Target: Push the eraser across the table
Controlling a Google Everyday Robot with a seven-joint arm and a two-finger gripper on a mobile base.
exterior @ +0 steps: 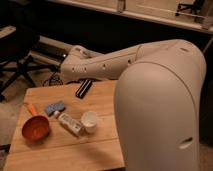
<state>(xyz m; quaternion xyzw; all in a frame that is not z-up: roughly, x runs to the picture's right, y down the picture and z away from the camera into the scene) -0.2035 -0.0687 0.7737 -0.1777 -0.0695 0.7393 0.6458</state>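
Note:
The eraser (84, 88), a narrow black block with lighter stripes, lies at the far edge of the light wooden table (70, 150), pointing away from me. My white arm reaches in from the right. Its gripper (75, 75) hangs over the table's far edge, just left of and behind the eraser. I cannot tell whether it touches the eraser.
A blue-grey pad (55, 107), a small white bottle (69, 123) lying on its side, a white cup (89, 120) and an orange scoop (35, 127) sit on the table's left half. My bulky arm housing (160, 110) hides the right side. An office chair (15, 60) stands far left.

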